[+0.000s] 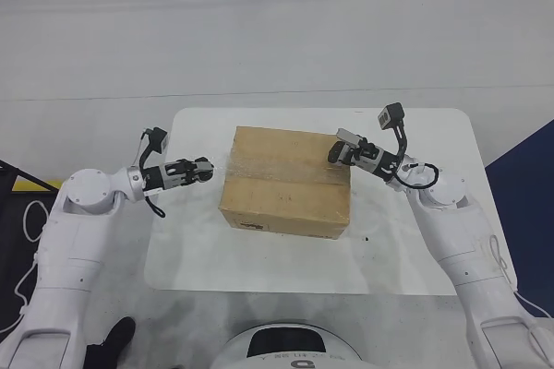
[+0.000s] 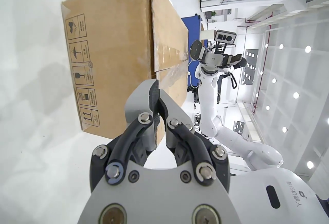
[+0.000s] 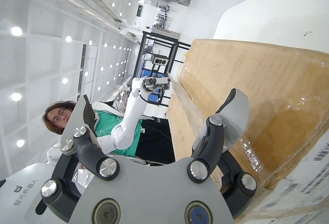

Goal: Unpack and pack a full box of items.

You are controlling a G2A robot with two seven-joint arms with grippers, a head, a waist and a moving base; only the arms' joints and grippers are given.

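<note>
Left hand (image 2: 155,87), fingers together, beside box (image 1: 286,184) end; right hand (image 3: 160,96), wide, over opposite edge.

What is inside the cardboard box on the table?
Nothing inside can be seen. The cardboard box stands closed on the table, its top flaps meeting under clear tape along the seam. Whatever it holds is covered by the flaps.
</note>
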